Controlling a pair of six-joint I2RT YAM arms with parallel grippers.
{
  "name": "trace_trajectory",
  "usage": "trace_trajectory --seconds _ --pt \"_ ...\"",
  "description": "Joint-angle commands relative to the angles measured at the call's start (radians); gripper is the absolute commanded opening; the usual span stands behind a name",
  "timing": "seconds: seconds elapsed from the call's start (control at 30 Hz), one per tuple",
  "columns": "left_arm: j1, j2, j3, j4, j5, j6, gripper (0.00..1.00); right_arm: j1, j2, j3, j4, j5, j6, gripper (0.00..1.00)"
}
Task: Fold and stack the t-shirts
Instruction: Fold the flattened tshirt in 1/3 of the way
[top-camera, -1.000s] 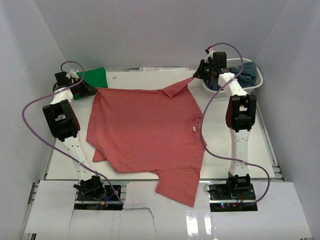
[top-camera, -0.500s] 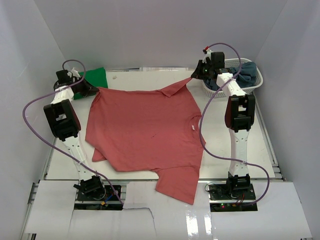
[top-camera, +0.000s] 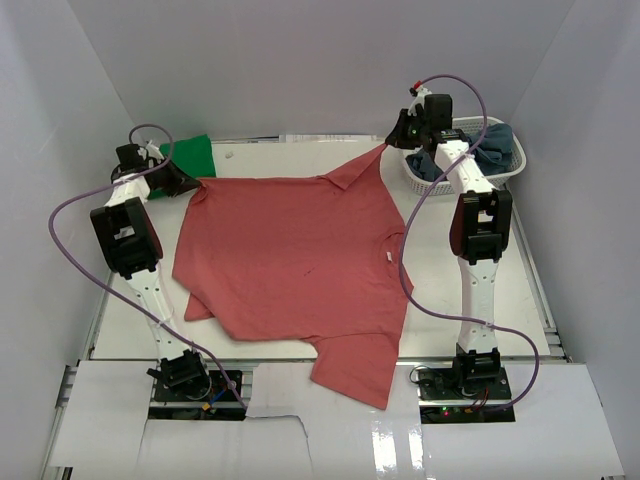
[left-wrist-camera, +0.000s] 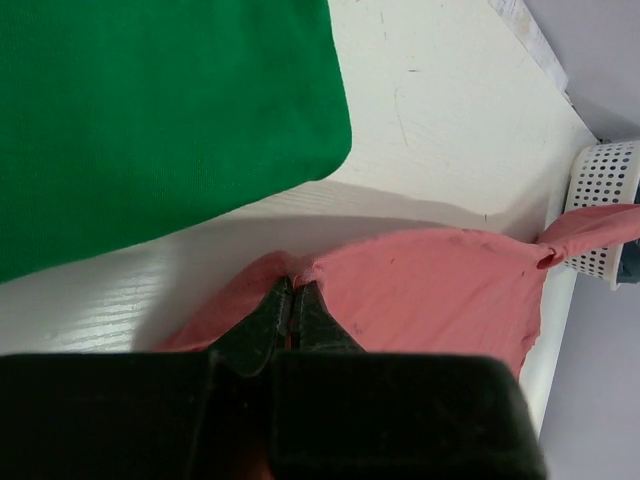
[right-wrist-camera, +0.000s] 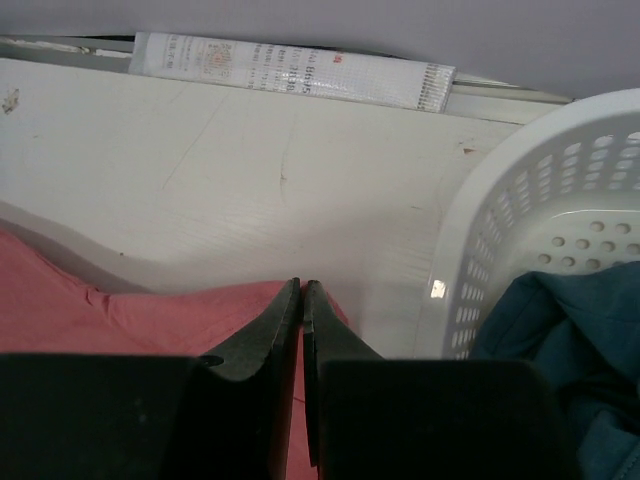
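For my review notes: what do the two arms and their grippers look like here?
Both the left arm and right arm have white links with black joint housings edged in dark red. A purple cable loops loosely alongside each. The left gripper and right gripper have black, tapering fingers on a black block body.

Shirts come in three colours. One red shirt (top-camera: 295, 255) lies mid-surface (top-camera: 250, 155), and one green shirt (top-camera: 195, 155) sits at the far left corner. Grey-blue shirts (top-camera: 500, 143) are bundled in the basket (top-camera: 505, 177) at the far right corner, and their number cannot be told. There is one basket. Two arms stand at the near edge, each with one claw: left claw (left-wrist-camera: 295, 300) and right claw (right-wrist-camera: 302, 290).
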Motion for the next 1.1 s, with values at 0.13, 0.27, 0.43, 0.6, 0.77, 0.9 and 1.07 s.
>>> trace_trajectory --seconds 0.13,0.27,0.43,0.6,0.77,0.9,1.07 --pt "-0.004 -0.021 0.044 -0.003 0.024 -0.003 0.02 -0.009 -0.036 0.055 -0.001 0.058 -0.039 0.08" --pt "-0.006 -0.019 0.073 -0.008 0.032 -0.005 0.0 -0.02 -0.042 0.057 -0.001 0.063 -0.035 0.08" --pt "-0.01 -0.004 0.113 -0.01 0.084 -0.028 0.0 -0.029 -0.045 0.061 -0.001 0.072 -0.035 0.08" --pt "-0.012 0.01 0.14 -0.017 0.112 -0.045 0.0 -0.031 -0.047 0.057 -0.004 0.063 -0.033 0.08" --pt "-0.013 -0.01 0.145 -0.06 -0.011 -0.006 0.0 -0.031 -0.057 0.037 0.006 0.051 -0.029 0.08" --pt "-0.029 -0.038 0.108 -0.075 -0.163 0.058 0.0 -0.029 -0.06 0.026 0.013 0.043 -0.024 0.08" --pt "-0.035 -0.029 0.096 -0.086 -0.21 0.076 0.0 -0.029 -0.062 0.023 0.005 0.038 -0.024 0.08"
